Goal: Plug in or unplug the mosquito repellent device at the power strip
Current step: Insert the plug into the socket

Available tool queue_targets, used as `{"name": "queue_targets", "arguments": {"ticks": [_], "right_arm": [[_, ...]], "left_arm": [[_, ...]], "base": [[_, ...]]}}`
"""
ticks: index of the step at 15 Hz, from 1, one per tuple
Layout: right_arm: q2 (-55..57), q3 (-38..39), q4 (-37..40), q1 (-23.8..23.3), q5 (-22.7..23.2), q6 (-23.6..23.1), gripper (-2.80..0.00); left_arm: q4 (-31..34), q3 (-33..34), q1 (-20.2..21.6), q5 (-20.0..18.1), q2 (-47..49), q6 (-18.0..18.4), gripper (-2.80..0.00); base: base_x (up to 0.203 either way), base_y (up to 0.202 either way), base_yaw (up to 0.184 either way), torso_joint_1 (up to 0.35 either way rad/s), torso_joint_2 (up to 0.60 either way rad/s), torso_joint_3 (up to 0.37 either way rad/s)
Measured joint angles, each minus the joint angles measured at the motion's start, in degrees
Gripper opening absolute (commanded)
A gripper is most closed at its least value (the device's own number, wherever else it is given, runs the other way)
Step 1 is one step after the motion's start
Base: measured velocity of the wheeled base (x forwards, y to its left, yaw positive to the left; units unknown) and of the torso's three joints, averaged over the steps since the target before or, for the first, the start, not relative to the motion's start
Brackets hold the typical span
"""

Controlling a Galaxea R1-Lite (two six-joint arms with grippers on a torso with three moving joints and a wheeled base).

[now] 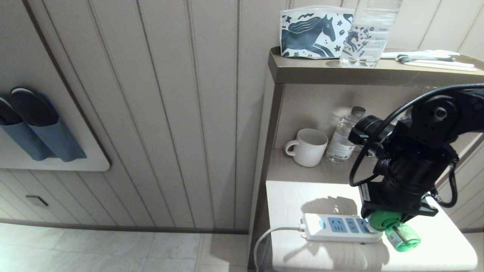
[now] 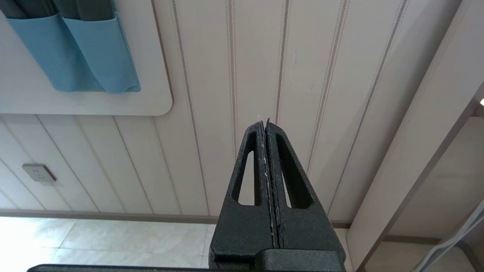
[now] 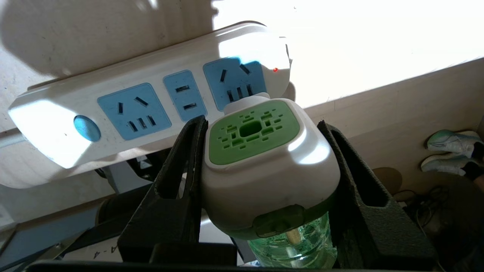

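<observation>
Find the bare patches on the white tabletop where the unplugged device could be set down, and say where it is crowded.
Free: the tabletop between the power strip and the shelf holding the mug; also the front strip nearer the camera. Crowded: the strip's right end, where the right claw grips the mosquito repellent device. The left claw is parked facing the wall.

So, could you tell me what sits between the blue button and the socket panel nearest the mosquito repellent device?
In the right wrist view, two more light-blue socket panels on the power strip.
</observation>
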Motion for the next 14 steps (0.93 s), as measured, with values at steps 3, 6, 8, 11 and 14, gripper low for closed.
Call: {"name": "queue_targets", "arguments": {"ticks": [3,6,8,11,14], "right_arm": [[0.3,0.1,-1.5,0.1,-0.1,0.0,-2.8],[0.6,-0.1,-1.6,0.3,0.0,0.0,-2.8],[1.0,-0.6,-1.8,0.4,0.1,0.0,-2.8],[1.5,-1.4,-1.8,0.6,0.3,0.1,-2.8],[2.2,-2.5,-1.8,0.8,0.4,0.1,-2.8]], "left_arm": [[0.0,0.0,0.0,0.0,0.0,0.0,-2.8],[0.0,0.0,0.0,0.0,0.0,0.0,-2.8],[0.0,0.0,0.0,0.0,0.0,0.0,-2.8],[0.0,0.0,0.0,0.0,0.0,0.0,-2.8],[0.0,0.0,0.0,0.0,0.0,0.0,-2.8]], "base": [[0.0,0.0,0.0,0.0,0.0,0.0],[0.0,0.0,0.0,0.0,0.0,0.0],[0.0,0.0,0.0,0.0,0.0,0.0],[0.0,0.0,0.0,0.0,0.0,0.0],[0.0,0.0,0.0,0.0,0.0,0.0]]}}
